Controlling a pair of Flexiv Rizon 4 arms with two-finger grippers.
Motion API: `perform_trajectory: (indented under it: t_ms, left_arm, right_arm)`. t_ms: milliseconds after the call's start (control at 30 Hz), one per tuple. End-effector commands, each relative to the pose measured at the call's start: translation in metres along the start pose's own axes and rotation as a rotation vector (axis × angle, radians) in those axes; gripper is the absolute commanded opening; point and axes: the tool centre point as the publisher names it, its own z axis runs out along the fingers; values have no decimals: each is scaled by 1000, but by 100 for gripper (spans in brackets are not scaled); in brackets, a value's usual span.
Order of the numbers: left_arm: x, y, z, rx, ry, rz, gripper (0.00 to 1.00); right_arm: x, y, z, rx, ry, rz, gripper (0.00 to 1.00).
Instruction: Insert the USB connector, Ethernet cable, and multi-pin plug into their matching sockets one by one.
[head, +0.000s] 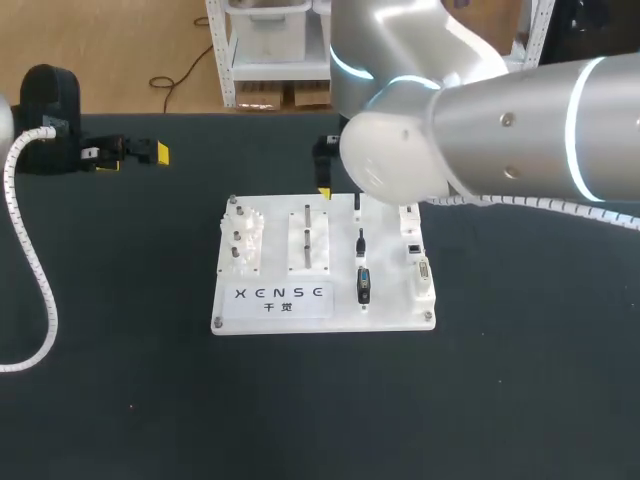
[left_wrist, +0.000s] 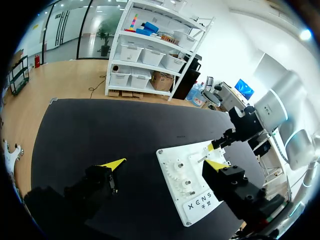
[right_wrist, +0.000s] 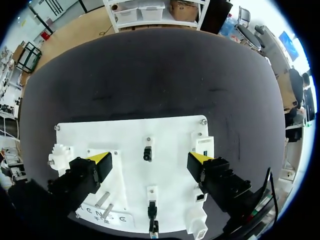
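Dark table aside, watch the white board: your right gripper hangs spread over its small black plug (probably the USB connector), so an off-centre close could tip it, while the left gripper sits spread, well apart.

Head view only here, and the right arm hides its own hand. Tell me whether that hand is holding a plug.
Observer: No. The right wrist view shows the right hand open and empty above the white board.
Operator: Name what it is lined up over.
Observer: A small black plug on the board, in the gap between its yellow fingertips; neither touches it.
Operator: Now report the left hand.
Observer: The left wrist view shows the left hand open and empty, the board ahead of it.
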Motion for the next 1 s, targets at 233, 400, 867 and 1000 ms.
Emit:
perform_trajectory:
  t_ms: [233, 400, 867, 1000]
  left_arm:
    - [0, 0, 0, 0, 0, 0, 100]
    - [0, 0, 0, 0, 0, 0, 100]
    - [0, 0, 0, 0, 0, 0, 100]
    - [0, 0, 0, 0, 0, 0, 100]
  right_arm:
    - [-8, 4, 10, 29, 39, 7, 62]
    - [-7, 1, 12, 35, 48, 15, 47]
    - [3, -3, 15, 20, 56, 11, 36]
    - [4, -3, 16, 24, 55, 12, 31]
